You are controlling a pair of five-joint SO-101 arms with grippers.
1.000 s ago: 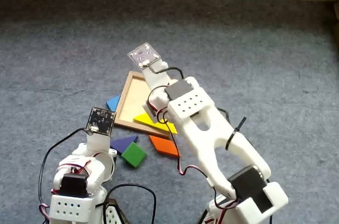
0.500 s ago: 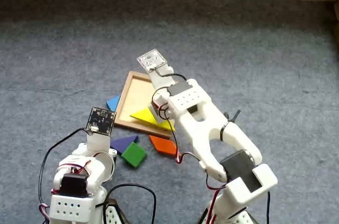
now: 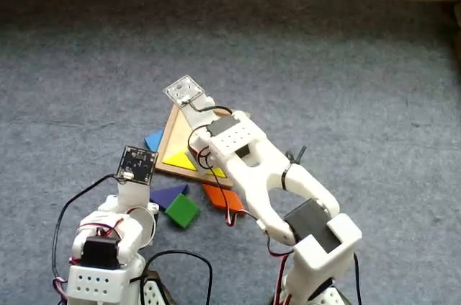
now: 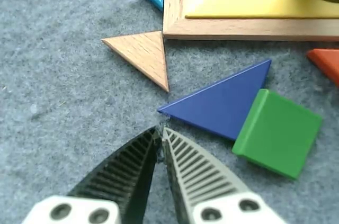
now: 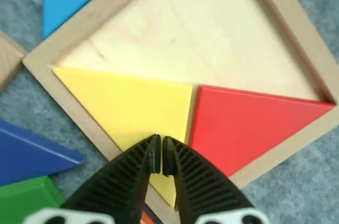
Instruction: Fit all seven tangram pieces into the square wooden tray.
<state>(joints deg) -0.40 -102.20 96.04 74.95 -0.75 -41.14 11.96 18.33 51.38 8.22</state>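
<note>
The yellow triangle [image 5: 132,102] and red triangle [image 5: 243,123] are butted together in the wooden tray [image 5: 286,1], so room is left for 5 more. The right gripper [image 5: 161,152] and left gripper [image 4: 160,136] are held closed and empty.

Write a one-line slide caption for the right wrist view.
Shut right gripper over yellow triangular piece, beside red triangular piece, inside square wooden tray.

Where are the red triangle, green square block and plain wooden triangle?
red triangle [image 5: 244,123], right wrist view, face centre
green square block [image 4: 277,131], left wrist view, top face
plain wooden triangle [image 4: 144,54], left wrist view, centre
</note>
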